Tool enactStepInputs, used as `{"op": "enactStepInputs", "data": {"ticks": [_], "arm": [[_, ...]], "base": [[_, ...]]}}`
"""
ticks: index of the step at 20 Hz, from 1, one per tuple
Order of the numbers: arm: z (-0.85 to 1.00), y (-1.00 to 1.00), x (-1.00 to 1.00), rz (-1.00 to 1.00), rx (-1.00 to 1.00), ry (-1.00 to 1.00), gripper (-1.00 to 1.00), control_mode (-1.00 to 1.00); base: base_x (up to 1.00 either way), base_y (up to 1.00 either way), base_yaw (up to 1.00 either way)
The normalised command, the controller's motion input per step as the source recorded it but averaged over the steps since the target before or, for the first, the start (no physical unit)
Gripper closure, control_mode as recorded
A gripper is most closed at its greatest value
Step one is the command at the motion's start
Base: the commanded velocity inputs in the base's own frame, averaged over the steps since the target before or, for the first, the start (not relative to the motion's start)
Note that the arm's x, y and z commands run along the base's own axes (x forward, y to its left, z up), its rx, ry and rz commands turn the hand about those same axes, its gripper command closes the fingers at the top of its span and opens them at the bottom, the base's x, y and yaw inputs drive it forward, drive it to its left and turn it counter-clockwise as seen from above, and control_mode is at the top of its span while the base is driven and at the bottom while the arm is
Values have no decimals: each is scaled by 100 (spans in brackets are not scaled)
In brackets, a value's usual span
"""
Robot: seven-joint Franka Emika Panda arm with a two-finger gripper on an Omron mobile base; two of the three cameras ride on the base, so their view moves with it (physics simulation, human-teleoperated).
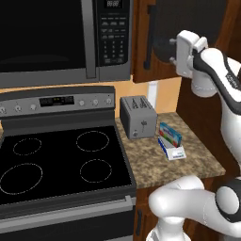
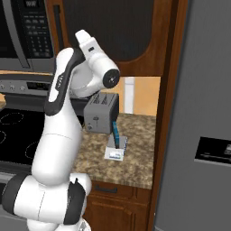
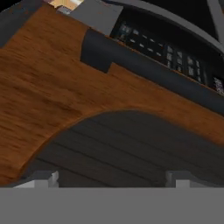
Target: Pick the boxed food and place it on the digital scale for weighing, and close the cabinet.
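Note:
The boxed food [image 1: 170, 134], blue with a white label, rests tilted on the back part of the digital scale [image 1: 174, 151] on the granite counter; its teal side [image 2: 116, 134] shows in the right base view above the scale [image 2: 114, 152]. My gripper [image 1: 173, 49] is raised against the cabinet [image 1: 188, 19] door, to the right of its dark bar handle [image 1: 149, 37]. In the hand view the door's wood frame [image 3: 52, 100] and dark panel are very near, the fingertips [image 3: 43, 179] stand wide apart, and the gripper [image 3: 113, 180] is open with nothing in it. The door looks flush with the cabinet [image 2: 113, 31], hiding the inside.
A grey toaster [image 1: 137, 116] stands just behind and left of the scale. The black microwave [image 1: 47, 33] hangs left of the cabinet, over the stove [image 1: 61, 160]. A tall grey fridge [image 2: 203, 113] walls off the counter's right end.

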Motion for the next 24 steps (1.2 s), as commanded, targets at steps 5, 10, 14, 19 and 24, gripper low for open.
{"op": "enactStepInputs", "data": {"ticks": [5,10,14,19,24], "arm": [[-10,7,68,0,-1,0,-100,-100],[-10,0,76,0,0,0,-100,-100],[-37,0,100,0,0,-3,-100,-100],[-49,0,96,0,0,-6,-100,-100],[-41,0,76,0,0,-4,-100,-100]], "base": [[0,0,0],[0,0,0],[0,0,0],[0,0,0],[0,0,0]]}}
